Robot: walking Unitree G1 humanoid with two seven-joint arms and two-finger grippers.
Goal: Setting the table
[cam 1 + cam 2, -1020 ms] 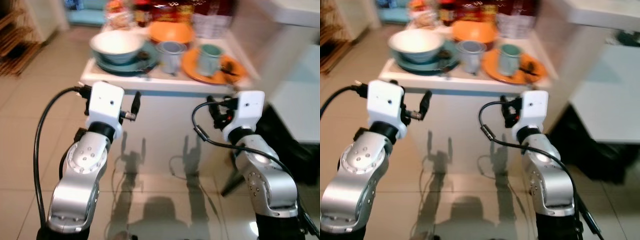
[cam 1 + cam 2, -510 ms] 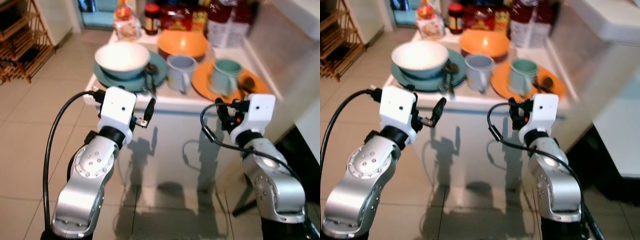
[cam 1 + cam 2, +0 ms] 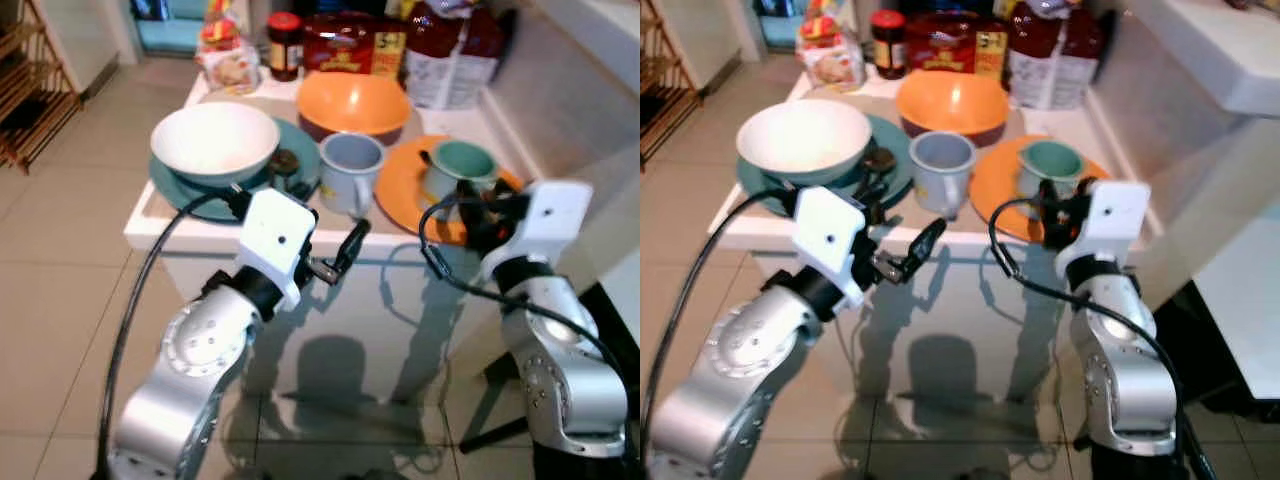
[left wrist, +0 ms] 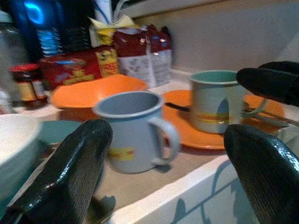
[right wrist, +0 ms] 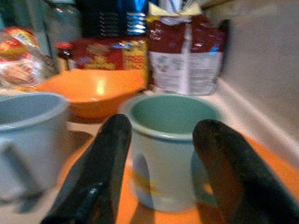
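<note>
Green mug (image 5: 173,149) on the orange plate (image 3: 400,190) sits just beyond my right end effector (image 5: 161,175), fingers spread wide; my left end effector (image 4: 163,177) gapes wide too, facing the grey mug (image 4: 133,130) on the desk (image 3: 215,238).

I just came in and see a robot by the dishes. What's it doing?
The robot is at a small white table full of dishes. Both claws are open and holding nothing. The right claw is lined up with the green mug on the orange plate. The left claw points at the blue mug near the table's front edge. It looks ready to pick up a mug.
</note>
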